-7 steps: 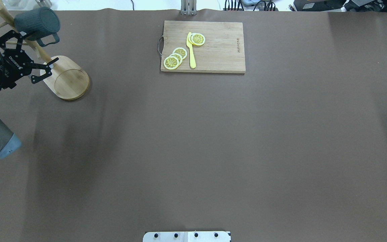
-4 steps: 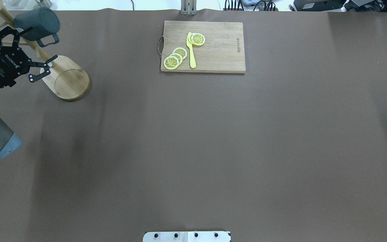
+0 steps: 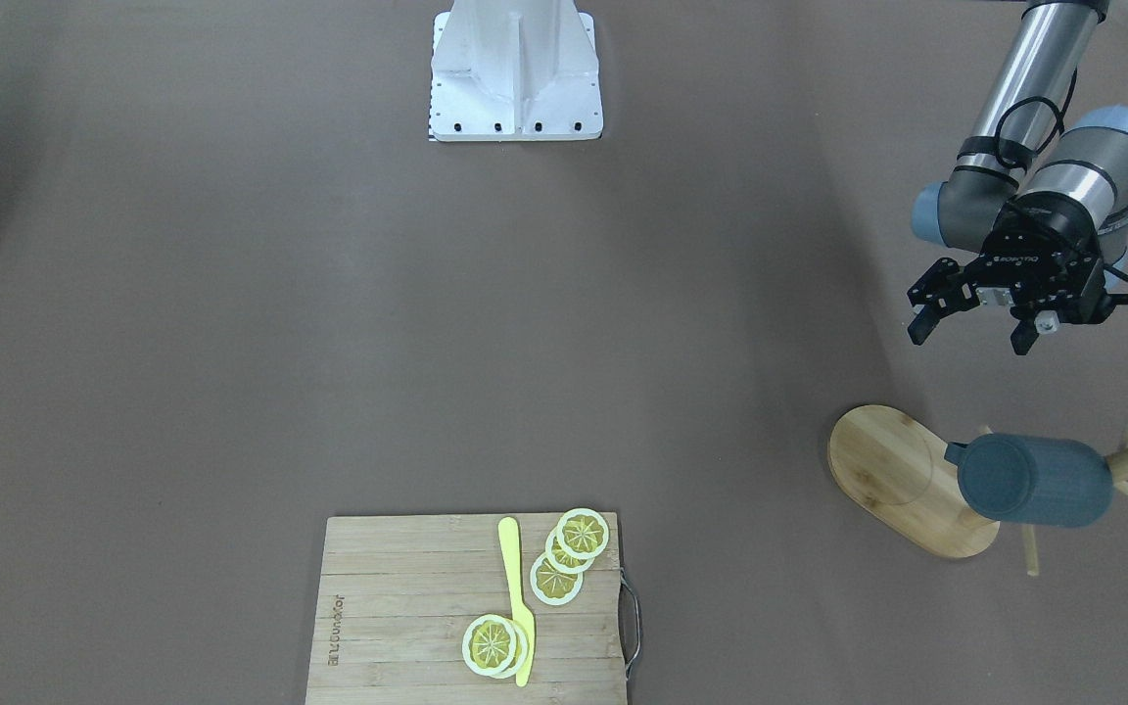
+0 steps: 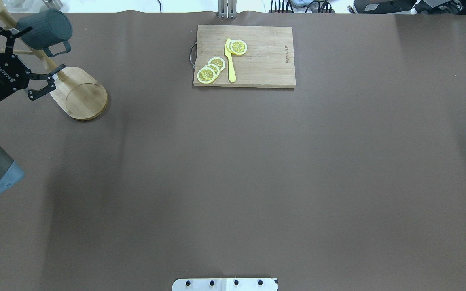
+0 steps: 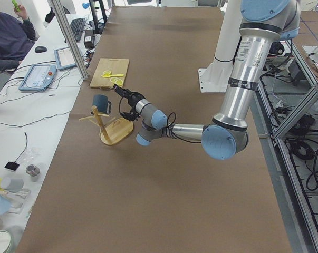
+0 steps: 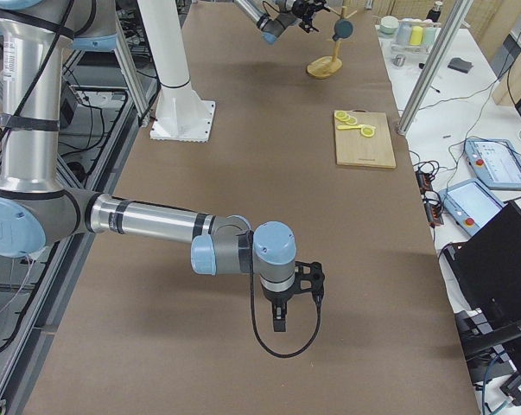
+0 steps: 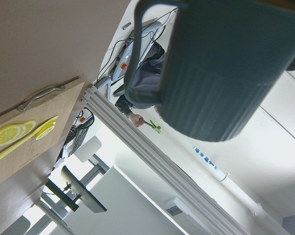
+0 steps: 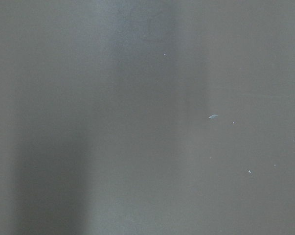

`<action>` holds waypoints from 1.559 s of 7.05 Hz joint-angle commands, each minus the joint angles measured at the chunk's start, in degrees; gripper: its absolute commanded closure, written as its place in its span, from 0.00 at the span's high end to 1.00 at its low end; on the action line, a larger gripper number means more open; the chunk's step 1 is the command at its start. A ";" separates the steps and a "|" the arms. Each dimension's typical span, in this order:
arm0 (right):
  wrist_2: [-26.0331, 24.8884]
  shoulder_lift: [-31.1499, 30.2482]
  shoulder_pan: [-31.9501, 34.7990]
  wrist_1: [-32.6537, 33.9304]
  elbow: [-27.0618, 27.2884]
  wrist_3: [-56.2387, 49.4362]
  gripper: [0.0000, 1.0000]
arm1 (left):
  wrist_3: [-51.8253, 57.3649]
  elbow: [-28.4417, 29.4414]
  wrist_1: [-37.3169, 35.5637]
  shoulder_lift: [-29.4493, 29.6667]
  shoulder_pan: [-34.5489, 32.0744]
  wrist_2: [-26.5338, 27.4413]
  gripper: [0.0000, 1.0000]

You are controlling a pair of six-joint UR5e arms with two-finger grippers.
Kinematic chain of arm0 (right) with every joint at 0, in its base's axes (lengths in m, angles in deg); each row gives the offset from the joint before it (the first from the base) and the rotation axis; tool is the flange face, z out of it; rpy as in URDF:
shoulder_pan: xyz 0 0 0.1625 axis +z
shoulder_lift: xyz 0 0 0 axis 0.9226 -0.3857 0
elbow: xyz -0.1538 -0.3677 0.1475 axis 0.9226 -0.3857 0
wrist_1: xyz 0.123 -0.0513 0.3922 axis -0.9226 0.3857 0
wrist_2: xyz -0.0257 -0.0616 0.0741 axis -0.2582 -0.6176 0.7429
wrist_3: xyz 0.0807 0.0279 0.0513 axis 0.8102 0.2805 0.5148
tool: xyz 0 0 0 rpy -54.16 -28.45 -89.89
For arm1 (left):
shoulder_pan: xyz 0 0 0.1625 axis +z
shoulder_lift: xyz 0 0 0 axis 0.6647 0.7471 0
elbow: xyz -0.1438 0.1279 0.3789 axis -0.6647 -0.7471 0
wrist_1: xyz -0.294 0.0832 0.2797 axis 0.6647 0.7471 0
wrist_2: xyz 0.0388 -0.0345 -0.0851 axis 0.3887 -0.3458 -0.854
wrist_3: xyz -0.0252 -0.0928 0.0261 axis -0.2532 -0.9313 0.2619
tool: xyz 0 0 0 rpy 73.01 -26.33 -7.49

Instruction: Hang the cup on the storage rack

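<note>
Exterior front-facing view: left pincer point(image 3: 970, 338) hangs with its fingers spread wide, nothing between them, tips aimed away from the robot. Just ahead of the tips stands the storage rack point(image 3: 882, 470). No contact shows from this side. From overhead one finger point(image 4: 49, 79) overlaps the post in line of sight, so height clearance cannot be judged. Beyond the tips the cup point(image 3: 1034, 480) sits up on the rack, lying sideways, free of the pincer. The wrist camera looks through the handle point(image 7: 129, 68) and finds no peg in the loop. Likely the cup rides mouth-first over a peg, but the contact is hidden.

Judgement: hanging looks done; what remains is a clean exit.

Risks:
- A spread finger could clip a thin peg or the post on the way out. The light rack could then rock or tip.
- Any jolt could slide the cup off an angled peg, since nothing appears to lock it.
- A dropped cup would land on the rack base or the table point(image 3: 623, 343) beneath.

Far to the pincer's right, well apart: cutting board point(image 3: 427, 607) with lemon slices point(image 3: 569, 553) and yellow knife point(image 3: 517, 597), unlikely to be involved. Right pincer point(image 6: 278, 322) is low over the table, far off; fingers wide apart
</note>
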 commanded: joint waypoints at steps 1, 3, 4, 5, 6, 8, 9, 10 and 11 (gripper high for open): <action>0.09 -0.08 -0.01 0.00 0.00 0.00 1.00 | 10.93 -2.44 0.16 -1.66 1.29 -0.32 0.99; 0.09 -0.08 0.08 0.00 -0.09 0.00 1.00 | 26.65 -2.80 0.16 -3.16 5.41 -0.41 0.99; 0.00 -0.08 -0.01 0.00 -0.09 0.00 1.00 | 34.45 -4.02 0.07 -4.73 5.61 -2.76 0.99; 0.00 -0.08 -0.01 0.09 -0.09 0.00 1.00 | 40.97 -5.69 -0.01 -7.62 5.61 -6.18 0.99; 0.00 -0.08 -0.01 0.09 -0.18 0.00 1.00 | 48.78 -7.53 -0.89 -10.26 5.52 -6.47 0.99; 0.09 -0.08 -0.01 0.00 -0.35 0.00 1.00 | 69.76 -8.95 -5.10 -13.09 5.61 -6.48 0.99; 0.09 -0.08 -0.01 0.09 -0.35 0.00 1.00 | 75.95 -8.87 -5.20 -13.97 5.61 -6.48 0.99; 0.09 -0.08 -0.01 0.09 -0.35 0.00 1.00 | 85.68 -8.95 -6.07 -15.46 5.61 -6.48 0.99; 0.09 -0.08 -0.01 0.09 -0.35 0.00 1.00 | 94.47 -8.96 -8.26 -16.51 5.52 -6.39 0.99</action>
